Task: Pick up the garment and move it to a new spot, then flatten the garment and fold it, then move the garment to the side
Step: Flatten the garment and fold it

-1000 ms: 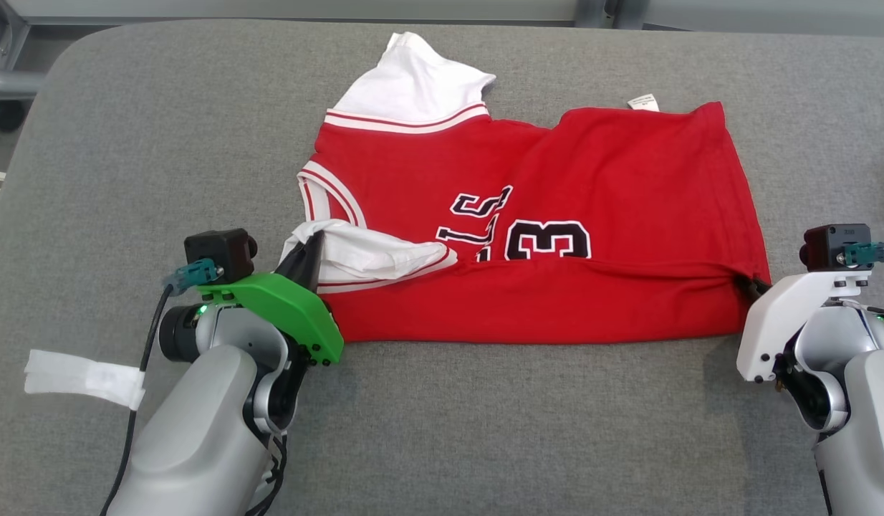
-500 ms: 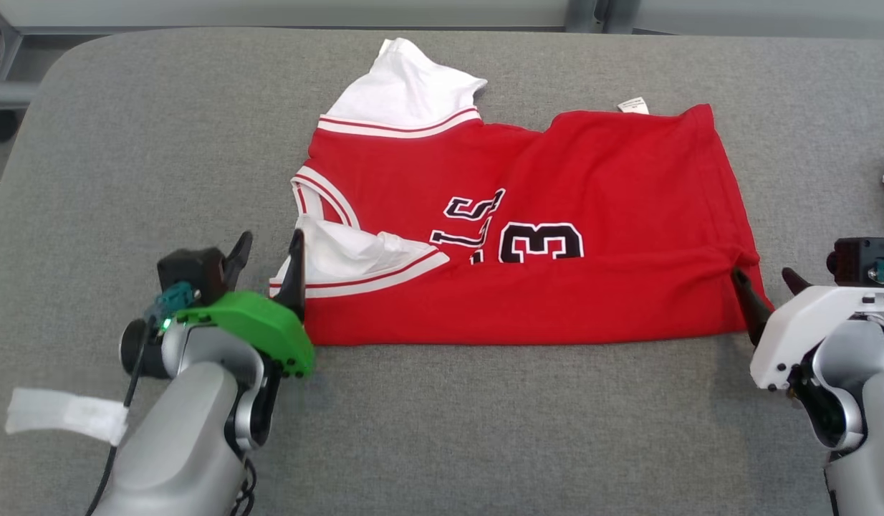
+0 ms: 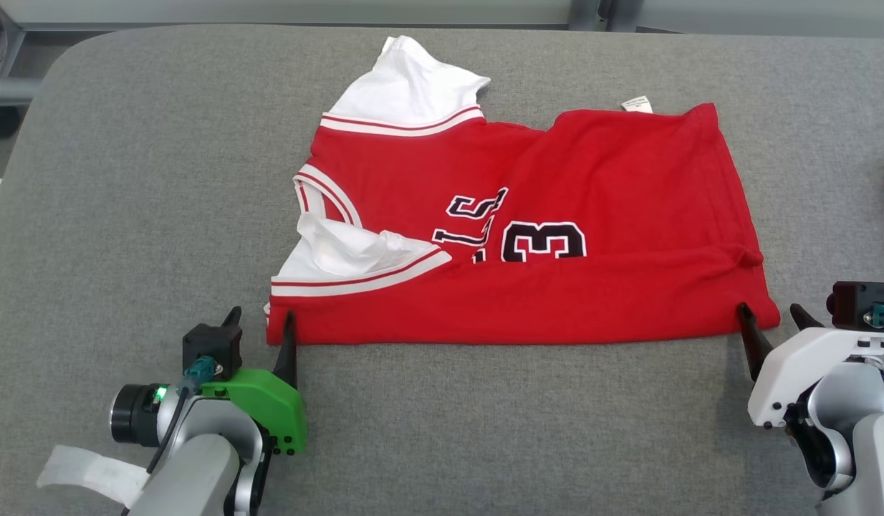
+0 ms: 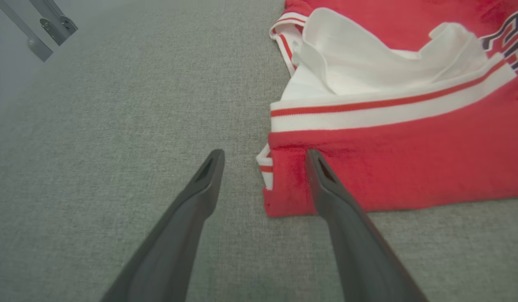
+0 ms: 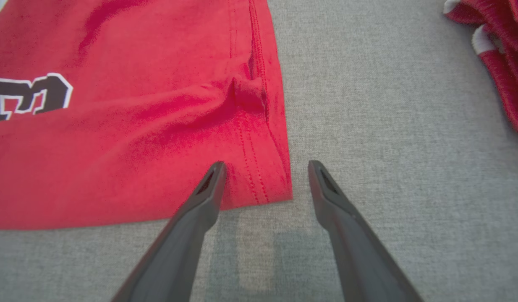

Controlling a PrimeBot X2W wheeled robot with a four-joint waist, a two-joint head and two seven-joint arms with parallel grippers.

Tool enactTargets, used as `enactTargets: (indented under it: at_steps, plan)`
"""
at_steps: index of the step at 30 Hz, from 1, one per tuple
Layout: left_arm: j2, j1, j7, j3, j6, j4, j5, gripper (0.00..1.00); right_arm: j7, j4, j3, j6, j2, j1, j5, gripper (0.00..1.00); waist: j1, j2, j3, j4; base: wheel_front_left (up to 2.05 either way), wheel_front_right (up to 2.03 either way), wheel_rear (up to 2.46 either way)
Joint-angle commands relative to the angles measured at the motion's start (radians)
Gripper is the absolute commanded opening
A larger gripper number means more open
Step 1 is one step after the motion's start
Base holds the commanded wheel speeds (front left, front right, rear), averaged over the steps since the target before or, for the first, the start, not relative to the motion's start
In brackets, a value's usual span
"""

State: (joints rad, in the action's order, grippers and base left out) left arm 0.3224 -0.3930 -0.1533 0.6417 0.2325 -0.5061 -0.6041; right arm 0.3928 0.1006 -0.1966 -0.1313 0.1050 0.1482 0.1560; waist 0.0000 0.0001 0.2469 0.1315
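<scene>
Jersey [image 3: 592, 165] lies doubled on bench [image 3: 127, 179], fold underway; left end effector [image 3: 261, 315] and right end effector [image 3: 769, 309] both open, probably regrip corners next.

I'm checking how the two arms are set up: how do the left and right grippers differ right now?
The left gripper has a green housing; the right gripper has a white one. The left sits at the sleeve-end corner of the jersey, by white striped trim; the right sits at its plain red hem corner. Both are open, holding nothing, each straddling a near corner.
</scene>
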Motion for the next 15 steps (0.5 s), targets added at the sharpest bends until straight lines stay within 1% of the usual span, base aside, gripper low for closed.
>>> enactTargets:
  at_steps: [1, 8, 15]
  plan:
    - [-0.001, 0.010, 0.005, 0.006, 0.004, -0.008, 0.010, 1.00, -0.012, 0.019, -0.007, 0.001, -0.007, 0.013, -0.014, 1.00, 0.0000, -0.0001, 0.001, 0.001, 0.00, 0.00, 0.00]
    - [-0.013, -0.021, 0.030, 0.031, -0.004, -0.055, 0.019, 1.00, -0.016, 0.088, -0.004, 0.001, -0.024, 0.052, -0.028, 1.00, 0.0000, -0.0001, 0.013, -0.001, 0.00, 0.00, 0.00]
    - [-0.045, -0.053, 0.041, 0.045, -0.036, -0.094, -0.002, 1.00, -0.017, 0.143, 0.001, 0.001, -0.022, 0.072, -0.042, 1.00, 0.0000, -0.0001, 0.024, -0.002, 0.00, 0.00, 0.00]
